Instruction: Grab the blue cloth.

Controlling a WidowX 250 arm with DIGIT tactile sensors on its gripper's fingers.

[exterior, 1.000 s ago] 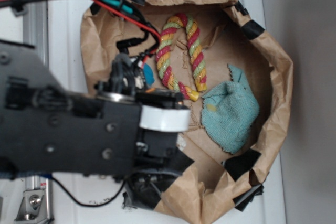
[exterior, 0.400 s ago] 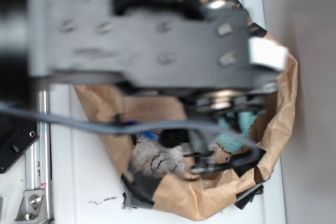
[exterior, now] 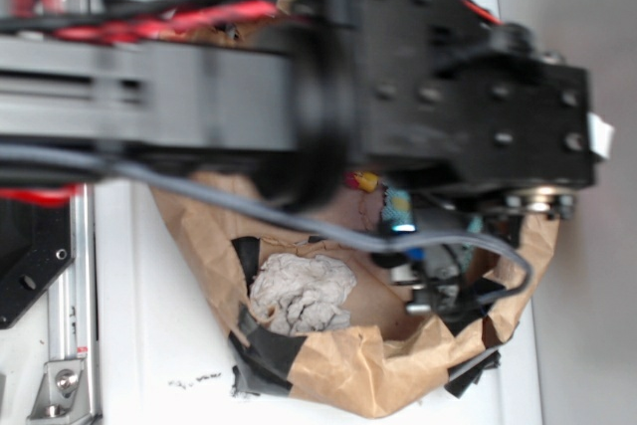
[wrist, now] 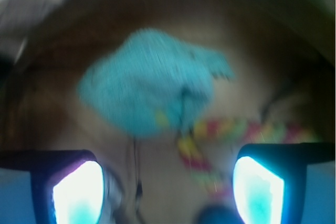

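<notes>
The blue cloth is a light teal terry washcloth with a small yellowish spot, lying on the brown paper floor of the bag in the middle of the blurred wrist view. My gripper is open and empty, its two fingers wide apart at the bottom corners, hovering above and short of the cloth. In the exterior view my arm covers the cloth; only a teal sliver shows under the arm at the right, where the gripper hangs inside the bag.
A red-yellow-green rope toy lies left of the cloth. A dark blue ball sits at the bottom edge. A white-grey wrinkly rag lies in the bag's near side. The brown paper bag wall rings everything.
My arm has swung from the bag's left side across to its right side, over the cloth, and now hides the rope toy and cloth in the exterior view. The rag has come into view.
</notes>
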